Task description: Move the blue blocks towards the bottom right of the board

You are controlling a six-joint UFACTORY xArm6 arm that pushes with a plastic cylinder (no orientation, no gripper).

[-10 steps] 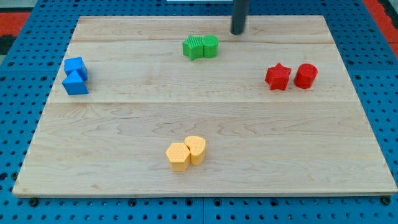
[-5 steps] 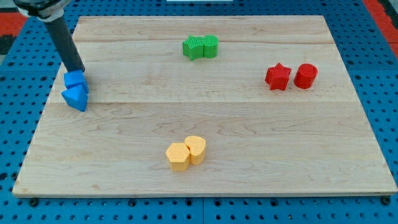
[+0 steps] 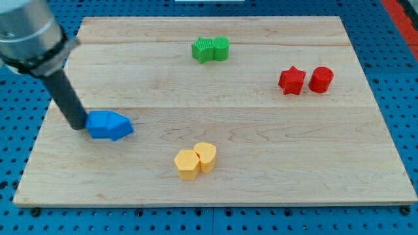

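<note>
Two blue blocks lie pressed together at the board's left middle: a cube-like one (image 3: pixel 99 125) and a wedge-like one (image 3: pixel 120 125) to its right. Their exact shapes are blurred. My tip (image 3: pixel 78 125) sits right against the left side of the left blue block. The rod rises up and to the view's left from there.
Two green blocks (image 3: pixel 210 49) sit near the top centre. A red star (image 3: pixel 292 80) and a red cylinder (image 3: pixel 321 79) sit at the right. Two yellow blocks (image 3: pixel 195 160) lie at the bottom centre, right and below the blue pair. The wooden board (image 3: pixel 274 150) has blue pegboard around it.
My tip swept from the top centre to the left side, then down and right. The blue blocks have been pushed down and to the right and now lie side by side.
</note>
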